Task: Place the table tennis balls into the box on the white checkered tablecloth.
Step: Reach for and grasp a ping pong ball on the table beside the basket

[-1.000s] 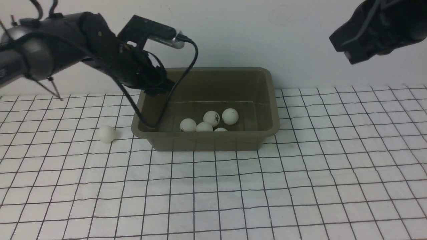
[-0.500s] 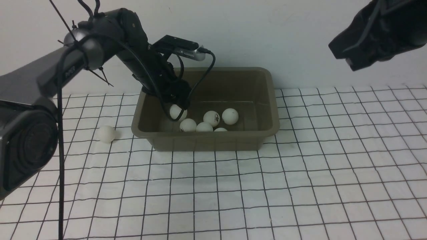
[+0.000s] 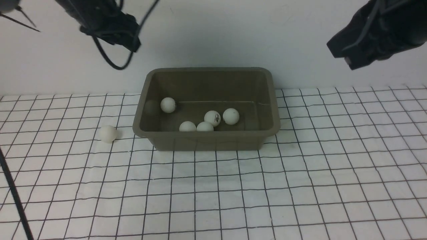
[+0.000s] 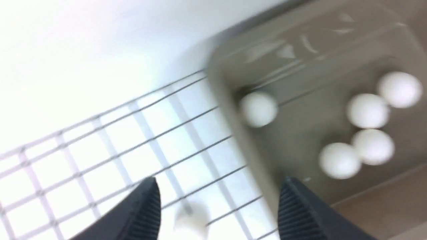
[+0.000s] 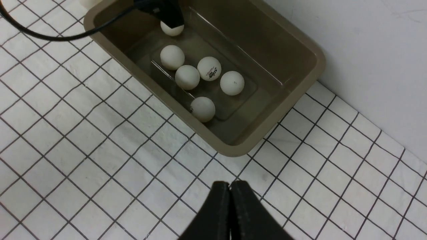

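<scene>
Since half a second ago the left gripper (image 4: 219, 200) has risen out of the box (image 3: 206, 141), jaws spread and empty, leaving its ball (image 3: 167, 105) near the box's left wall; the right gripper (image 5: 230, 200) hangs pinched shut on nothing, high right of the box. Risk: an off-centre descent could nudge the last ball (image 3: 107, 133) so that it rolls off. It lies on the white checkered tablecloth (image 3: 300, 186) just left of the box, below the left gripper.

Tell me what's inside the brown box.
Six table tennis balls lie in the box, per the right wrist view. From the front only five show; the box's near wall hides the sixth ball.
</scene>
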`<state>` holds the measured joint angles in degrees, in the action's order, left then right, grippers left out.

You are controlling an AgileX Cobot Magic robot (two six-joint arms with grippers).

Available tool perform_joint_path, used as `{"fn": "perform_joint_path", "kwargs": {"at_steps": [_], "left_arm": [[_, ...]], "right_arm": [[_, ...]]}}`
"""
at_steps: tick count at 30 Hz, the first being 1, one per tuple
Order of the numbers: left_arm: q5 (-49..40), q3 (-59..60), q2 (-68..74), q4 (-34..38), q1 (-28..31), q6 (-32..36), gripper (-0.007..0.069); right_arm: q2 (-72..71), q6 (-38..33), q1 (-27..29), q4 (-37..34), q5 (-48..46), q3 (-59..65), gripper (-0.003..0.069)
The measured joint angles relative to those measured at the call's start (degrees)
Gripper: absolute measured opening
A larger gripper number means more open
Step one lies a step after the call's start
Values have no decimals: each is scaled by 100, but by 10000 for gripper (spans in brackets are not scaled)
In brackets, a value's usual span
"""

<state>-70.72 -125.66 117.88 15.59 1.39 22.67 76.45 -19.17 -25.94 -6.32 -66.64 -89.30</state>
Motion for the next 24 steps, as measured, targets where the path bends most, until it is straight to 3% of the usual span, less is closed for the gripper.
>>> {"fn": "perform_joint_path", "kwargs": {"at_steps": [4, 7, 14, 18, 24], "left_arm": [[0, 951, -253, 471, 627, 65, 426], [0, 1426, -290, 546, 717, 153, 426], [333, 2657, -285, 503, 706, 216, 426], [1084, 3370, -274, 473, 629, 221, 426], [1737, 3526, -274, 413, 470, 221, 426]], "right_arm": [[0, -11, 0, -25, 0, 0, -18], [0, -11, 0, -44, 0, 0, -18], [0, -11, 0, -55, 0, 0, -18], [0, -11, 0, -86, 0, 0, -18], [0, -16, 0, -94, 0, 0, -18]]}}
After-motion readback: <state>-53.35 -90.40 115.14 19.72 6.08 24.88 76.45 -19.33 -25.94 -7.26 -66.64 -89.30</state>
